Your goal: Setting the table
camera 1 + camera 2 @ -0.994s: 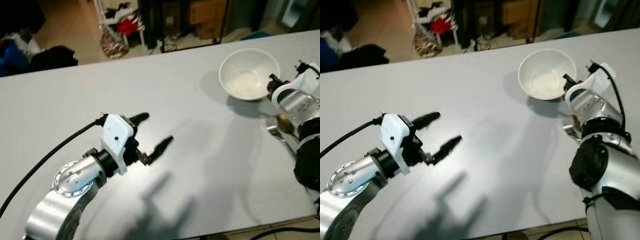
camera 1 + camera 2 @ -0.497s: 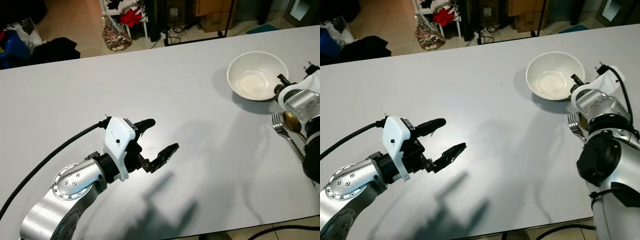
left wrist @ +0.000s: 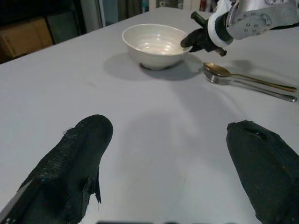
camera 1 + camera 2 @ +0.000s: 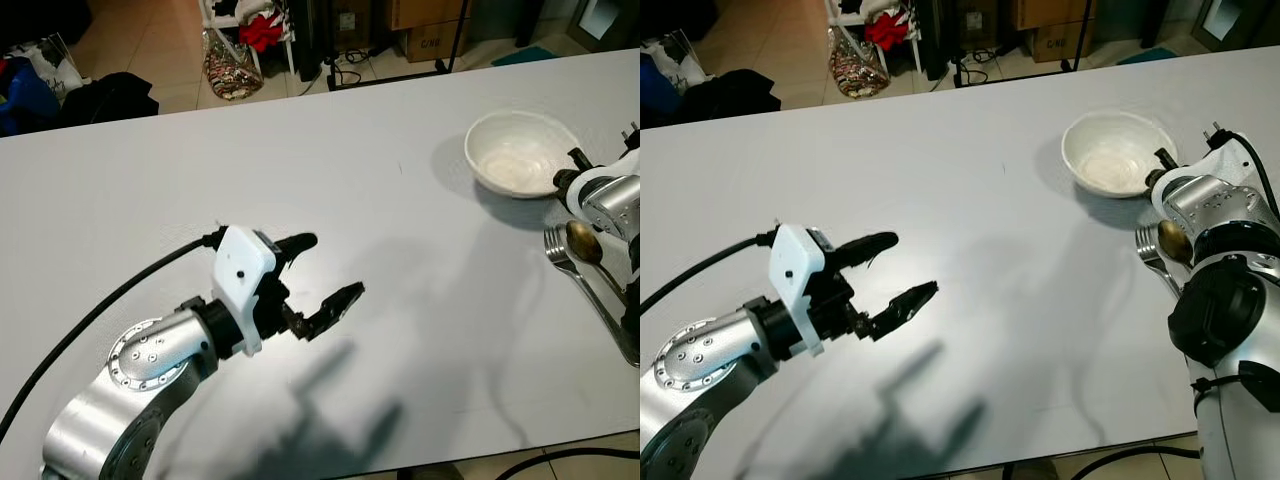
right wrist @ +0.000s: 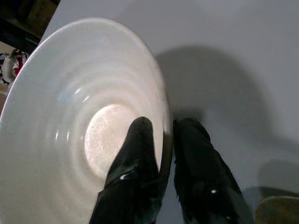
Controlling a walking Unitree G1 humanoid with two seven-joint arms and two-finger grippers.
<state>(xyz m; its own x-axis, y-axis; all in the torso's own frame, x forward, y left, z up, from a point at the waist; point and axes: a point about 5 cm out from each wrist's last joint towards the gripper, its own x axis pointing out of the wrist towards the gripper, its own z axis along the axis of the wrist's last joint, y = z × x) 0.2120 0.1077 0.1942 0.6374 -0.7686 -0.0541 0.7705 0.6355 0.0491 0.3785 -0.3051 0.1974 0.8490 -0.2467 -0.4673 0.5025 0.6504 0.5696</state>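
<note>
1. Bowl (image 4: 517, 152), upper right of the white surface (image 4: 400, 260), now sits lower, rim pinched by right end effector (image 5: 164, 154), beside fork (image 4: 560, 252) and spoon (image 4: 588, 246)
2. Left end effector (image 4: 325, 272) hovers wide open, empty, lower left

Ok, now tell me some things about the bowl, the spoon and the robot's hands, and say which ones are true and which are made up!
1. The right gripper pinches the rim of the white bowl, one finger inside and one outside. True.
2. The bowl is full of soup. False: it looks empty.
3. A gold spoon and a silver fork lie side by side on the table next to the bowl. True.
4. The left gripper is holding the fork. False: its jaws are open and hold nothing, above bare table.
5. The bowl is lying upside down. False: it is the right way up.
</note>
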